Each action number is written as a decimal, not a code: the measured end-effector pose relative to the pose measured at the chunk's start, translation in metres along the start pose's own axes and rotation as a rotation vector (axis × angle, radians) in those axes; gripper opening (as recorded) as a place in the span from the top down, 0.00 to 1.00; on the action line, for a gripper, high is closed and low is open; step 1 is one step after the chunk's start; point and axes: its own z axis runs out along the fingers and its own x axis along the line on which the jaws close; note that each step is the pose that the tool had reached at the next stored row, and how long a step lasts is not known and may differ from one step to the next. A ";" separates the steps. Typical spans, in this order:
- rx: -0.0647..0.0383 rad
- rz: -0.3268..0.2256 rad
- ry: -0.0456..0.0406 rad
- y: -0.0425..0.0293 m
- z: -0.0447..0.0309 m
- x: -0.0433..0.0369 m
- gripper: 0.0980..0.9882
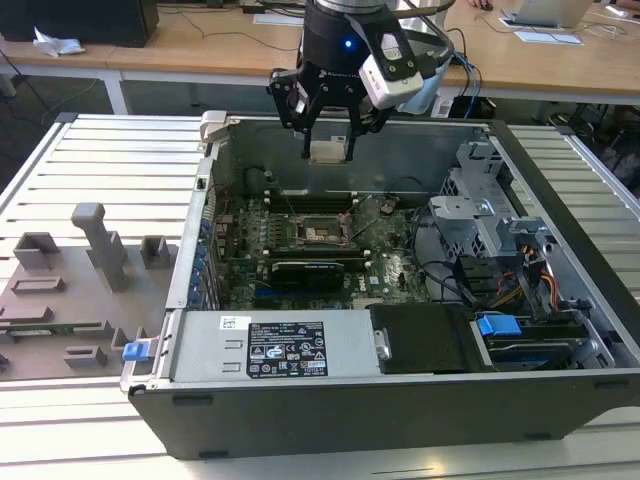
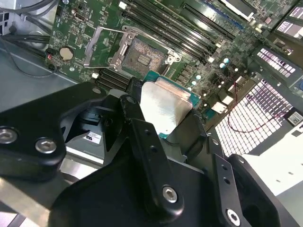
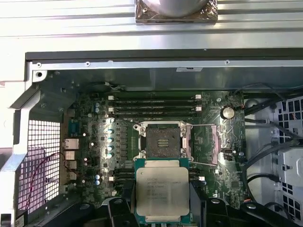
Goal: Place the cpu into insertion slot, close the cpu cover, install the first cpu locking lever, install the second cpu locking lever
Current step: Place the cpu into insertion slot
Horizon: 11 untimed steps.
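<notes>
exterior view: the gripper (image 1: 328,145) hangs over the open case (image 1: 400,425), clamped on the cpu (image 1: 328,153); in the first wrist view the slot (image 3: 163,141) lies uncovered below.

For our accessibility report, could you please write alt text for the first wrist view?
The gripper holds the cpu, pale metal face to the camera, with the empty insertion slot visible just past it on a green motherboard. The board sits inside an open computer case, long memory slots beside the socket.
</notes>
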 end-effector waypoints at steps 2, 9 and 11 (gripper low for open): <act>0.000 0.000 0.0000 -0.0001 0.0012 0.0000 0.50; 0.000 0.000 0.0000 -0.0010 0.0110 -0.0002 0.50; 0.000 0.000 0.0000 -0.0012 0.0129 -0.0002 0.50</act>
